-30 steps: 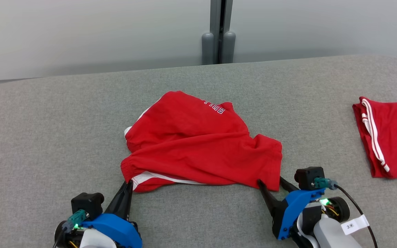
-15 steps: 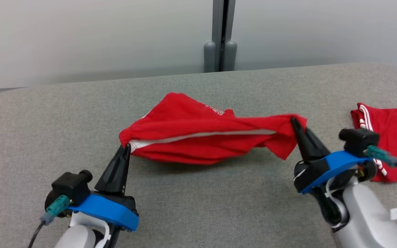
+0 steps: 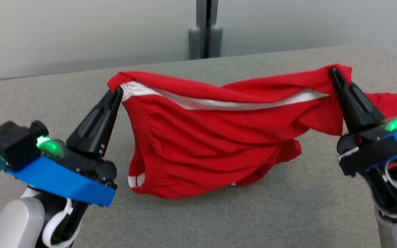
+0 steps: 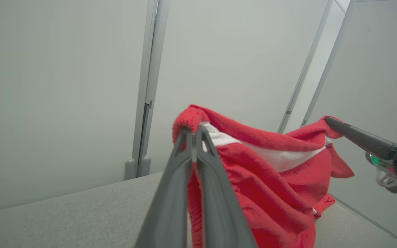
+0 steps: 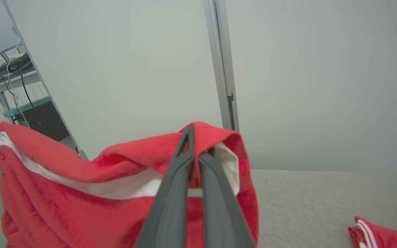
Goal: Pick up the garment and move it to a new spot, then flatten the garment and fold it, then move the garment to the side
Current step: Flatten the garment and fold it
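Note:
The garment (image 3: 215, 137), red shorts with a white inner band, hangs stretched between both grippers above the grey padded table (image 3: 288, 213). My left gripper (image 3: 118, 90) is shut on its left upper corner; the right gripper (image 3: 332, 70) is shut on the right upper corner. The lower hem sags down near the table surface. In the left wrist view the fingers (image 4: 184, 137) pinch the red edge of the garment (image 4: 271, 186), with the right gripper (image 4: 326, 119) beyond. In the right wrist view that gripper (image 5: 195, 143) pinches the garment (image 5: 81, 193) by its white-lined edge.
Another red garment with white stripes (image 5: 381, 236) lies folded on the table at the right, partly behind my right arm (image 3: 391, 100) in the head view. A pale wall with a grey post (image 3: 203, 31) stands behind the table. A desk with cables (image 5: 16, 86) stands off to the left.
Both grippers have lifted the garment off the table and pulled it apart; it was bunched on the surface a second ago. The right gripper closed on its corner. The camera also shifted.

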Controlling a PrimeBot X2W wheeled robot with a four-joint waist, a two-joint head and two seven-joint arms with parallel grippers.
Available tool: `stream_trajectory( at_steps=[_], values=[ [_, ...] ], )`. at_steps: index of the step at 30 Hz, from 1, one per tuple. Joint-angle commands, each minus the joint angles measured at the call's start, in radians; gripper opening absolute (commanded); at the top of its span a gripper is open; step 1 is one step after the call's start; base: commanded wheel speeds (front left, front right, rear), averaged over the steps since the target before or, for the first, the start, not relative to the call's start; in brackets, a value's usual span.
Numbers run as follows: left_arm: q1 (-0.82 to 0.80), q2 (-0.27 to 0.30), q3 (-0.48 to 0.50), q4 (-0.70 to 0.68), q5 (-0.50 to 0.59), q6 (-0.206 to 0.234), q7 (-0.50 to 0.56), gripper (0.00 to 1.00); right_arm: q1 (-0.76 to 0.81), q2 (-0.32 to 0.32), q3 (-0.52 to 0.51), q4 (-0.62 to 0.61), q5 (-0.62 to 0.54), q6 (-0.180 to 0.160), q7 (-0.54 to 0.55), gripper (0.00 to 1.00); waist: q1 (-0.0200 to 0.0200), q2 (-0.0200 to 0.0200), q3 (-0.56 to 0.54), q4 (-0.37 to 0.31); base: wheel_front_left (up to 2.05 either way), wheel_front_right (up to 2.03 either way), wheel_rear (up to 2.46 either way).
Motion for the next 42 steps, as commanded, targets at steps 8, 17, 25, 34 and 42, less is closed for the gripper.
stream_trajectory(
  at_steps=[8, 17, 25, 34, 42],
  values=[
    [-0.312, 0.012, 0.044, 0.197, 0.021, -0.006, 0.026, 0.00, -0.387, -0.003, 0.070, 0.247, 0.035, 0.000, -0.077, 0.00, 0.0001, -0.0001, 0.154, -0.022, 0.00, 0.00, 0.00],
    [-0.590, -0.035, 0.041, 0.441, 0.101, -0.022, -0.154, 0.00, -0.705, -0.028, 0.152, 0.575, 0.018, 0.000, -0.401, 0.00, 0.0001, -0.0001, 0.174, -0.032, 0.00, 0.00, 0.00],
    [-0.389, -0.066, -0.068, 0.599, 0.070, -0.035, -0.245, 0.00, -0.490, -0.066, 0.274, 0.774, 0.106, 0.000, -0.324, 0.00, 0.0001, -0.0001, 0.139, -0.035, 0.00, 0.00, 0.00],
    [-0.019, -0.086, -0.195, 0.662, -0.056, -0.038, -0.192, 0.00, -0.192, -0.112, 0.317, 0.842, 0.178, 0.000, -0.192, 0.00, 0.0001, -0.0001, 0.063, -0.024, 0.00, 0.00, 0.00],
    [0.275, 0.023, -0.192, 0.360, -0.218, 0.025, -0.003, 0.00, 0.113, -0.212, 0.190, 0.605, 0.155, 0.000, -0.014, 0.00, 0.0001, -0.0001, -0.012, 0.022, 0.00, 0.00, 0.00]
  ],
)
